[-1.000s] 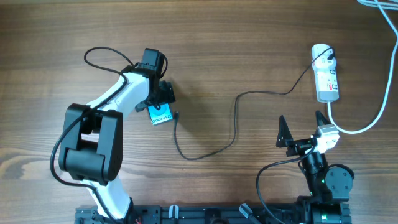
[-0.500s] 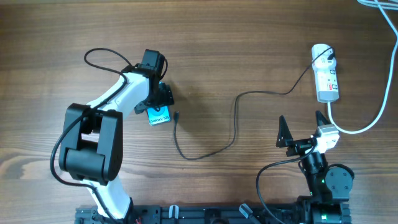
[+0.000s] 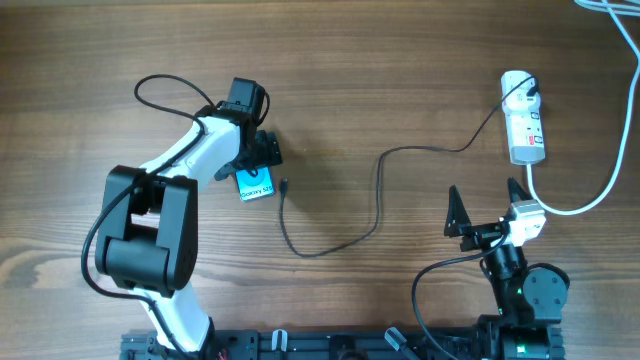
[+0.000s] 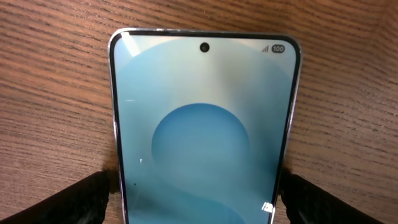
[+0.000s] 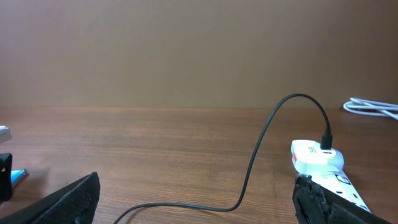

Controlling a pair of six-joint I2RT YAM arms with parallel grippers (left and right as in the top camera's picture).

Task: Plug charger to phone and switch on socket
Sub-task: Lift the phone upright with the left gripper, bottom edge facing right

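Nearest the robot's base, well to the right of the phone and nearer than it, the black two-finger right claw [image 3: 487,205] hangs with its jaws spread wide and nothing between them. Its wrist view shows both dark fingers [image 5: 62,199] low at the frame's edges over bare wood.

The charger [image 3: 378,190], a long thin black cable, loops across the brown wood-grain tabletop [image 3: 400,60] to the right of the phone. Its small connector tip [image 3: 284,185] lies just beside the phone's lower right corner, a small gap apart from it.

The phone [image 3: 257,183], a small rectangular smartphone with a turquoise-and-white screen and a blue edge, lies flat and face up on the tabletop. The black left claw [image 3: 258,155] sits over its far end. In the left wrist view the fingers [image 4: 87,199] meet the phone's [image 4: 202,137] two long edges, so the left claw [image 4: 199,186] is closed about the handset.

Farther off, far to the right of the phone, lies the socket [image 3: 524,125], an elongated white-and-grey power strip with red marks. The charger's black plug [image 3: 533,95] sits in its rounded far end. A thick white cord [image 3: 600,190] leaves the socket's near end and curves away to the right. I cannot tell how the switch stands.
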